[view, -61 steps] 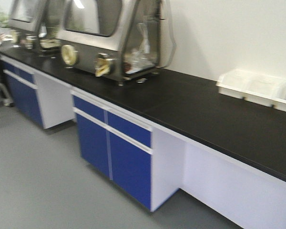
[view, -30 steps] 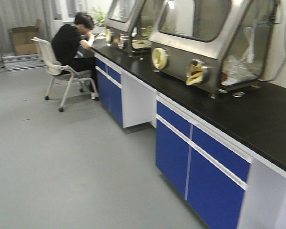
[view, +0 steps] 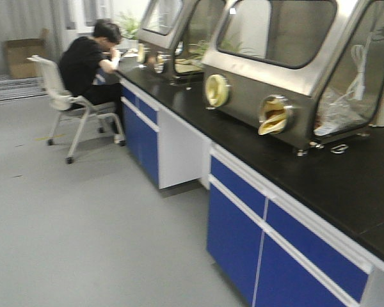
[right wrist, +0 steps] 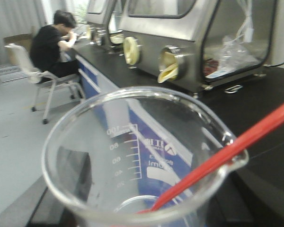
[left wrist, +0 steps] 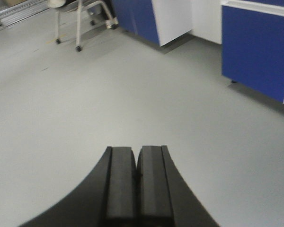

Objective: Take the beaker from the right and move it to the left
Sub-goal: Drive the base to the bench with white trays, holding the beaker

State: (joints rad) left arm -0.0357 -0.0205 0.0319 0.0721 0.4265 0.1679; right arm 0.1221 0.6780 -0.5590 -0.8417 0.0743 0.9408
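In the front view, the black-topped bench (view: pixel 333 185) runs from the lower right to the far left. Two steel glove boxes stand on it, one near (view: pixel 288 70) and one farther along (view: pixel 173 32). One person (view: pixel 86 61) sits on one white chair (view: pixel 57 89) at the bench's far end, and a cardboard box (view: pixel 22 54) lies beyond that end. No beaker or gripper appears here, and the picture is soft.

In the left wrist view, the left gripper (left wrist: pixel 137 184) hangs over the grey floor (left wrist: pixel 132 94) in front of the bench. Its two fingers are pressed together with nothing between them. The bench's blue cabinet doors (left wrist: pixel 255 52) are cut off at the upper right.

In the right wrist view, the one beaker (right wrist: pixel 132 156) fills the lower frame, out in front of the bench (right wrist: pixel 255 109) and not resting on it. It sits in the right gripper (right wrist: pixel 132 208), which is closed on its walls. One dark finger (right wrist: pixel 73 172) shows through the glass against the left wall, and the other is hidden behind the right side. The beaker's base is cut off below. One red rod (right wrist: pixel 227 151) leans from inside out over the rim towards the bench. The printed scale is faint and reads reversed.
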